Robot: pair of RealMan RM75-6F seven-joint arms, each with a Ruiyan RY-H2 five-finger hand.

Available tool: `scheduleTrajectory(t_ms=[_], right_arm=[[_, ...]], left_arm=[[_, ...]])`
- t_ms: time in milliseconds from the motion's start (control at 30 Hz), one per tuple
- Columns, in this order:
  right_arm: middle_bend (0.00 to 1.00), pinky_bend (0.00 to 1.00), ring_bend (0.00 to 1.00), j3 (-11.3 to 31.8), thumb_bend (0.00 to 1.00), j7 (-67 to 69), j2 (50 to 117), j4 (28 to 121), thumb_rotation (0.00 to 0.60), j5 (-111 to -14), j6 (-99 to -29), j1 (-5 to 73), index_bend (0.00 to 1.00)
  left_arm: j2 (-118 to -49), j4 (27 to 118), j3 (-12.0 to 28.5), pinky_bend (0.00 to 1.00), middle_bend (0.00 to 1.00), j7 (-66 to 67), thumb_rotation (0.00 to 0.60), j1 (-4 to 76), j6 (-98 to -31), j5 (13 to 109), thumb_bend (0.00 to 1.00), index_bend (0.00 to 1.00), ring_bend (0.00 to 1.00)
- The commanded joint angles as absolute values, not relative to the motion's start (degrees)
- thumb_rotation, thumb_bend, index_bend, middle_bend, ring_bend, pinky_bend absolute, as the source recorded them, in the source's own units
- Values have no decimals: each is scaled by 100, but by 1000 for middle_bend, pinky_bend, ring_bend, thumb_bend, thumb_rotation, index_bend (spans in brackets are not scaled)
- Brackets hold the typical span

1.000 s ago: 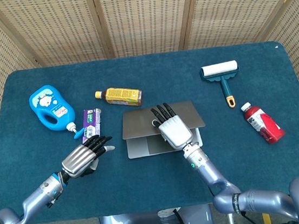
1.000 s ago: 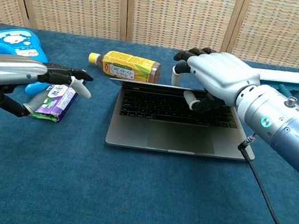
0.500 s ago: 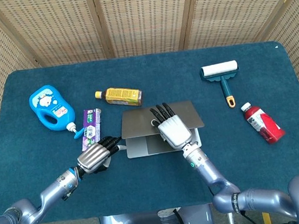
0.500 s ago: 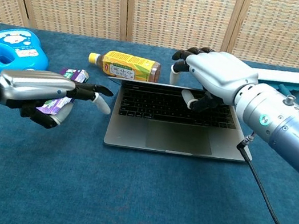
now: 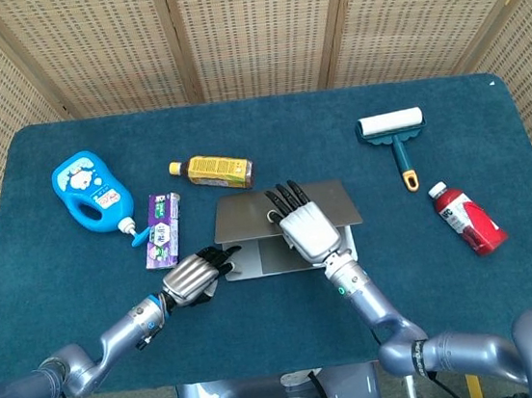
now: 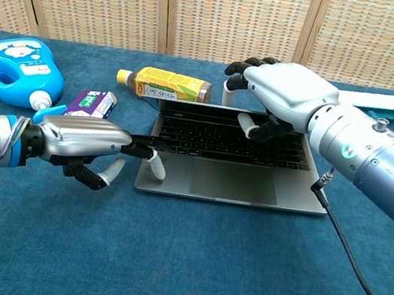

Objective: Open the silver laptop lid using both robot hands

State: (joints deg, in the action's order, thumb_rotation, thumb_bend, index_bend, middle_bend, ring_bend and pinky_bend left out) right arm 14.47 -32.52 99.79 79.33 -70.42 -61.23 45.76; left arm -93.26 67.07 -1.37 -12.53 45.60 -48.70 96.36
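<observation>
The silver laptop (image 5: 249, 217) lies mid-table with its lid raised part way, and the keyboard and base (image 6: 236, 183) show in the chest view. My right hand (image 5: 307, 230) (image 6: 283, 91) grips the lid's front edge, fingers over the top and thumb under it. My left hand (image 5: 196, 276) (image 6: 83, 142) lies flat at the laptop's front left corner. Its outstretched fingertips (image 6: 144, 141) touch the left side of the base and hold nothing.
A purple packet (image 5: 163, 229) and a blue detergent bottle (image 5: 90, 191) lie left of the laptop. A yellow tea bottle (image 5: 214, 171) lies just behind it. A lint roller (image 5: 394, 131) and a red bottle (image 5: 467, 217) lie to the right.
My left hand has slid right from beside the purple packet to the laptop's front left corner. My right hand has lifted the lid slightly higher.
</observation>
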Motion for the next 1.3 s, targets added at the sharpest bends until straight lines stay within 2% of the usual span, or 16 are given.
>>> scheduleTrajectory(t_ms=[33,667,867,1300], right_arm=[[175,0,42,1455,755,-3265,9972,7947,600,-7038,-6125,4595,394],[178,0,44,1665,737,-3305,9902,7875,600,-6929,-6173,4807,392],[178,0,46,1812,675,-3286,9867,7612,600,-6927,-6246,4908,371],[179,0,50,2258,660,-3202,9522,7228,600,-6610,-6306,5060,364]], left_arm=[[-9395,6650,-148,151,29,-1147,600,4614,-4810,9588,932,233,169],[-9441,6840,-152,151,29,-553,600,4791,-4446,9155,929,233,181],[-9435,6880,-148,150,29,-379,600,4818,-4380,9042,930,233,181],[-9537,6792,-162,150,29,-141,600,4880,-4218,8839,931,233,181]])
